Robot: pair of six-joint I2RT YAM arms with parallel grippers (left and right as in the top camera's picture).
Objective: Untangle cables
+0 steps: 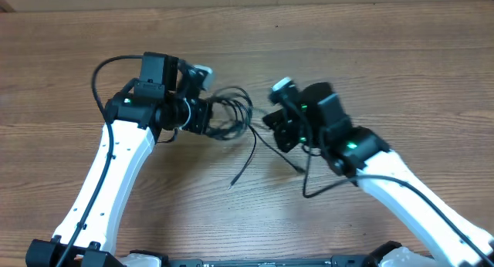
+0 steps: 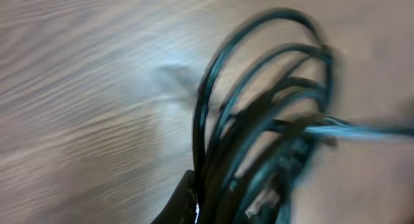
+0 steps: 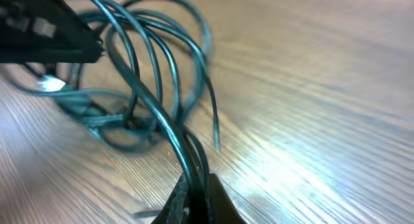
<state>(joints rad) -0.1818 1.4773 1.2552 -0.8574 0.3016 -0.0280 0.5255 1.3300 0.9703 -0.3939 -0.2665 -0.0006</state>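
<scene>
Cables (image 3: 145,98) first, right where your right gripper (image 3: 194,198) has them: its wrist view shows the two fingertips pressed together on a couple of thin black strands, so count that one as clamped on the cords. From that pinch the strands run up and away into a knot of overlapping loops, which sits between the two arms over the wooden table (image 1: 370,51). The knot is lifted off the wood. On the far side of the loops is your left gripper (image 1: 202,113), right against the bundle. Its own view is smeared, but it is clenched on the cords. Further out, one loose end (image 1: 233,182) trails across the table toward you, and another strand runs off beneath the right arm.

Expect these cords to be light, limp and a bit slick. They will likely slide through a weak pinch, and a hard pull may tighten the knot rather than free it. I would take hold of a single strand close to a free end, not across the whole bunch, and draw it out gently
</scene>
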